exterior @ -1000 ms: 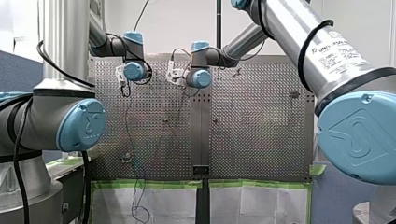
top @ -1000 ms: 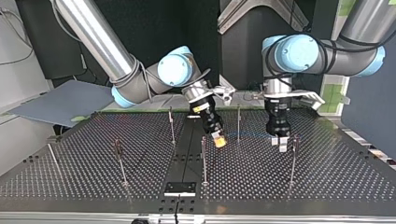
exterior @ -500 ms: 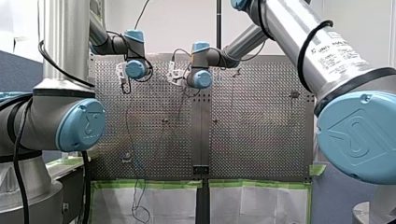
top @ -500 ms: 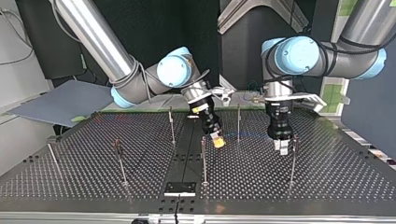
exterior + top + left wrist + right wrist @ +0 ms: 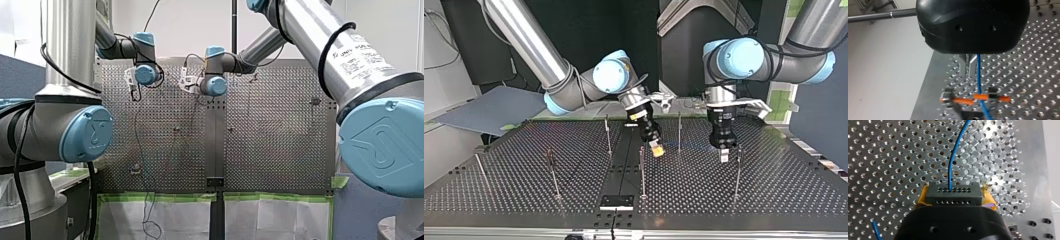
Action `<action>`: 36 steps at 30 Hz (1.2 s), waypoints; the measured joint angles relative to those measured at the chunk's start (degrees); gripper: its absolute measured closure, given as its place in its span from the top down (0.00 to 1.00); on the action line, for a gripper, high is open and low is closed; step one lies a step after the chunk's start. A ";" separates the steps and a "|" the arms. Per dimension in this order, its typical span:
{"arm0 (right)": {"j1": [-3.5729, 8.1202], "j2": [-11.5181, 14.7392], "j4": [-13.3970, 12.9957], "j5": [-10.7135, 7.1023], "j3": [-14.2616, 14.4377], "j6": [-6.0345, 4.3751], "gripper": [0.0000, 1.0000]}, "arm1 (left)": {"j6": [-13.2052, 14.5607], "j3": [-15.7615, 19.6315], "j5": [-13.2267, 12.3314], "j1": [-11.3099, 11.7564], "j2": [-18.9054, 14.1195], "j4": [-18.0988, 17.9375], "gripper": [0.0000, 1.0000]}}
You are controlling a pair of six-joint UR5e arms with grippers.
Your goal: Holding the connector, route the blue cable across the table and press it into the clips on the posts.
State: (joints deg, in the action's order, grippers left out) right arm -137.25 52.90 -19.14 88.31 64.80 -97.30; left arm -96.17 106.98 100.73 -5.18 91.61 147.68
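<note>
My right gripper (image 5: 954,198) is shut on the black connector (image 5: 953,192), held between its yellow pads (image 5: 922,197). The blue cable (image 5: 950,167) leaves the connector and runs out over the perforated table. In the top view this gripper (image 5: 656,149) hangs tilted near the table's middle. My left gripper (image 5: 723,154) points straight down beside a thin post (image 5: 737,172). In the left wrist view its metal fingers (image 5: 963,67) are together. The blue cable (image 5: 978,75) runs close along them to a clip (image 5: 991,91) with orange parts; whether they pinch it does not show.
Several more thin posts stand on the table in the top view, among them one (image 5: 679,132) between the grippers, one (image 5: 642,172) just before my right gripper and one (image 5: 553,175) at the left. A small black plate (image 5: 616,201) lies at the near edge.
My left gripper's fingers have gone from open to shut, and it has lifted slightly beside the post. My right gripper has barely moved, still holding the connector.
</note>
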 joint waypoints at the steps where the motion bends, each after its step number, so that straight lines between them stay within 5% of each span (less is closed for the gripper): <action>1: 0.00 0.00 -0.02 0.06 0.35 0.04 0.00 | 0.21 0.26 0.29 -0.15 -0.02 0.09 0.00; 14: -0.01 -0.02 0.06 0.07 4.60 0.38 0.00 | 1.40 6.76 4.16 -1.76 0.47 -3.72 0.00; 26: 0.00 0.06 0.02 0.17 10.04 1.30 0.00 | 1.25 13.32 4.34 -3.47 6.15 -4.60 0.00; 36: 0.02 0.04 -0.01 0.20 13.43 2.15 0.00 | 0.76 14.09 2.76 -4.33 8.67 -5.77 0.00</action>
State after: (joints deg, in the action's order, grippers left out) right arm -137.23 52.94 -19.16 88.51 78.23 -95.14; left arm -95.41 121.07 103.48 -9.51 100.28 141.91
